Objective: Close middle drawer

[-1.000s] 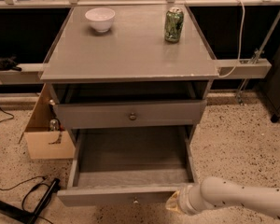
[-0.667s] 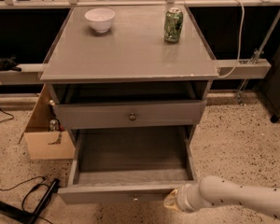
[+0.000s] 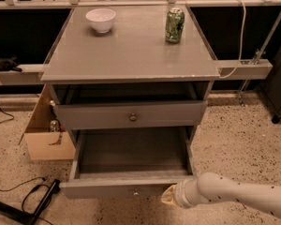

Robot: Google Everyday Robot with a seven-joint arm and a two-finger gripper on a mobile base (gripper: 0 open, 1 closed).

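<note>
Camera view: The cabinet [image 3: 131, 55] stands on a speckled floor [image 3: 234, 144]. A white bowl [image 3: 100, 19] sits at the rear left of its top, and a green can [image 3: 174, 25] stands upright at the rear right, well apart from the bowl. The upper drawer [image 3: 131, 116], which has the taller front, is slightly open.

Below it, the middle drawer [image 3: 131, 153] is pulled far out, and its tray is bare. Its low front panel carries a knob [image 3: 136, 191] at centre.

The gripper [image 3: 168, 197] is at the right end of this front panel, low, on a white arm [image 3: 234, 196] that enters from the right. Whether the gripper is open or closed cannot be told.

An open cardboard box [image 3: 42, 135] stands just beside the cabinet on the left.
</note>
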